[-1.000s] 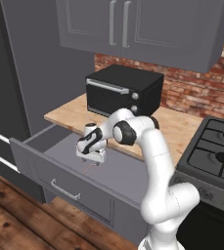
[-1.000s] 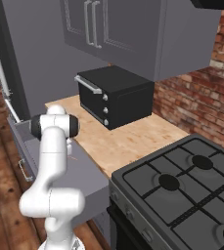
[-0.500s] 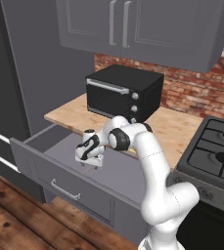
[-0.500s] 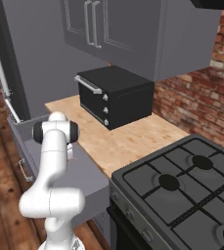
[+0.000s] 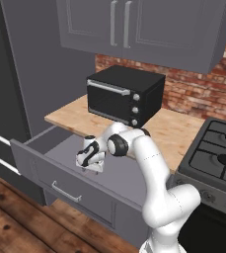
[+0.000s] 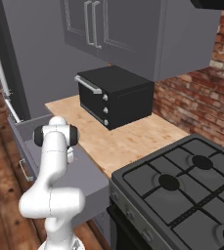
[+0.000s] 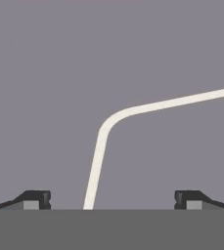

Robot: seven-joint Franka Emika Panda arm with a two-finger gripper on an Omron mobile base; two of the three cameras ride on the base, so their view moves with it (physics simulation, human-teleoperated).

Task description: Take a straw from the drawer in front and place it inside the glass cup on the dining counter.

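Observation:
The drawer (image 5: 60, 179) in front stands pulled out, wide and grey, with a slim silver bar handle (image 5: 65, 192). My gripper (image 5: 87, 161) points down into it, just above its floor. In the hand view the straw (image 7: 133, 110) lies on the grey drawer floor as a thin pale strip with a rounded bend. One end of it runs down between my open gripper (image 7: 113, 200) and its dark fingertips (image 7: 35, 199), touching neither. In the right base view my own arm hides the hand over the drawer (image 6: 91, 177). The glass cup and the dining counter are out of view.
A black toaster oven (image 5: 125, 95) sits on the light-wood kitchen counter (image 5: 183, 132) right behind the drawer. A gas stove (image 6: 182, 195) stands to the right. Grey wall cabinets (image 5: 144, 27) hang overhead, and a tall grey unit (image 5: 6, 89) rises on the left.
The hand has sunk lower into the open drawer, towards its floor. The jaws have stayed wide apart.

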